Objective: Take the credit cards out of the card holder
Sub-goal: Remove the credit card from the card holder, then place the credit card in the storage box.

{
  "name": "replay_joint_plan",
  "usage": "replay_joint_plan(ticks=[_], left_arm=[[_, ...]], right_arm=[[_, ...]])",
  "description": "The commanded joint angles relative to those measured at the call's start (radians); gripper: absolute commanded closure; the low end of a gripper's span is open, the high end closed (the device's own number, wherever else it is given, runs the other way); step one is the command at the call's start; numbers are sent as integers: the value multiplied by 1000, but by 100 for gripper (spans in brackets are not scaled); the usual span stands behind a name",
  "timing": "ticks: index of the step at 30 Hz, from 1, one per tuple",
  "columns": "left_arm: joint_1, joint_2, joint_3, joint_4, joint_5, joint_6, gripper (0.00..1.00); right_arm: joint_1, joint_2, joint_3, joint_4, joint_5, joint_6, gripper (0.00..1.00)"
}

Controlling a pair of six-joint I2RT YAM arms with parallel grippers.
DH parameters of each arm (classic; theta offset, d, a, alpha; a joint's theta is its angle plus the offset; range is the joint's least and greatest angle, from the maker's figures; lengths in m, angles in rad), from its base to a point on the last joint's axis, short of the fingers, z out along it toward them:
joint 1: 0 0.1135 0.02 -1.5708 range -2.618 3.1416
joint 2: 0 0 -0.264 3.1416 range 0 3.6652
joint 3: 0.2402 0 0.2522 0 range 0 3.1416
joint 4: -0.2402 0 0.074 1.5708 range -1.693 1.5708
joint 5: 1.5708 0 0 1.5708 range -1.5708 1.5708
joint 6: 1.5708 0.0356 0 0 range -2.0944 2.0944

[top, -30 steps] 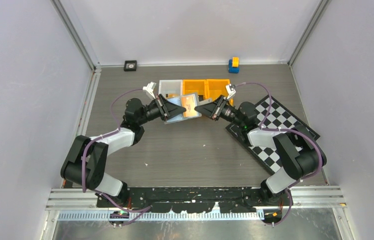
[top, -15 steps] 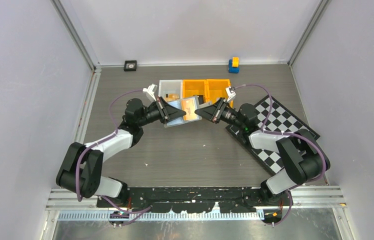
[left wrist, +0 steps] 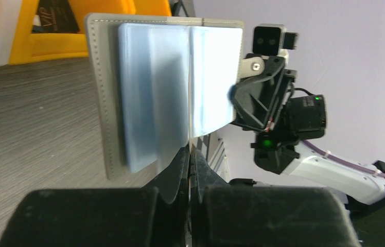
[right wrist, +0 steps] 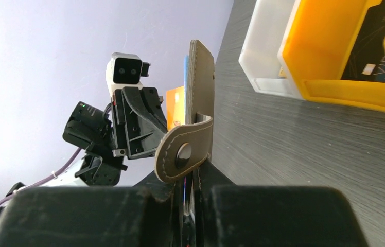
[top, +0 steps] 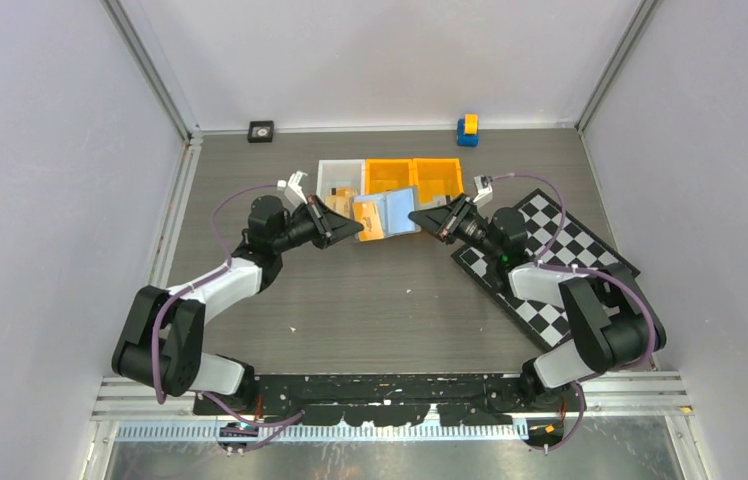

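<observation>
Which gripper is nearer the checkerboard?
Right. The right gripper is just left of the checkerboard; the left gripper is farther left, beyond the card holder.

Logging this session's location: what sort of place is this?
Probably a robotics lab test cell: plain walls on aluminium framing, a checkerboard calibration board, and small sorting bins.

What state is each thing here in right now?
card holder: open, held up by its snap tab.
orange card: pinched at the holder's open side; fully out or not, cannot tell.
left gripper: shut on the orange card.
right gripper: shut on the card holder.
black card: lying in an orange bin.
</observation>
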Motion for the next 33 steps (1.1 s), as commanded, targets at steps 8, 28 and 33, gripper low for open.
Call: replay_joint_plan(ticks=[8,28,33], left_arm=[[16,-91,136,-395,-222,344,100],[25,254,586,-822,-437,616,100],[31,388,673,-832,-382,612,100]], right_arm=[[-40,-343,38,-538,251,-282,100],[-40,-381,27,-538,264,-329,99],[-39,-380,26,-526,253,-326,99]])
